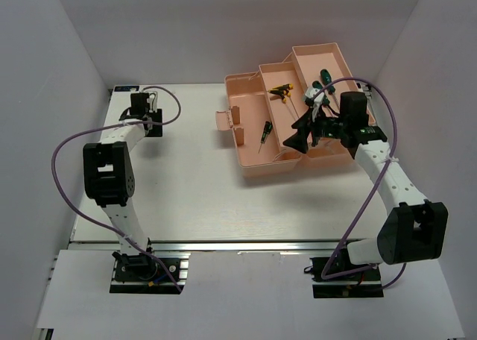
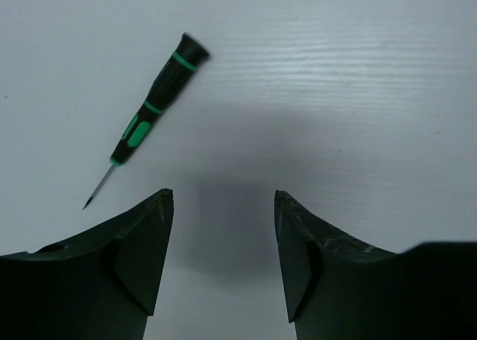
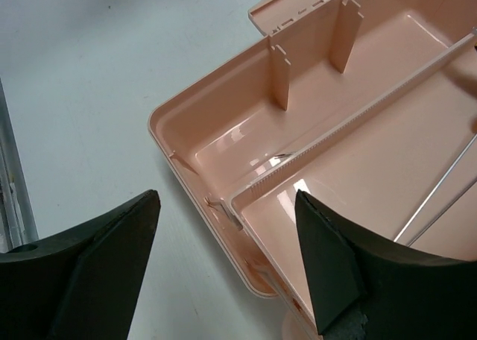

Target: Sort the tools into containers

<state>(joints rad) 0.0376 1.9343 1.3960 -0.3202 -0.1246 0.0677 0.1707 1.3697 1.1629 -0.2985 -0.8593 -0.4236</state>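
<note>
My left claw (image 2: pixel 222 194) hangs open and empty at the far left corner of the desk (image 2: pixel 358 71), so I'd shift it over the small screwdriver (image 2: pixel 153 105) lying just beside it, turn across its handle, then close; my right claw (image 3: pixel 226 198) gapes empty above the toolbox (image 3: pixel 231 142).

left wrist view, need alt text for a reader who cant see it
A small green-and-black screwdriver lies on the white table at upper left, its thin tip pointing down-left. Below it, the left hand has its two dark fingers open and empty, clear of the tool.
</note>
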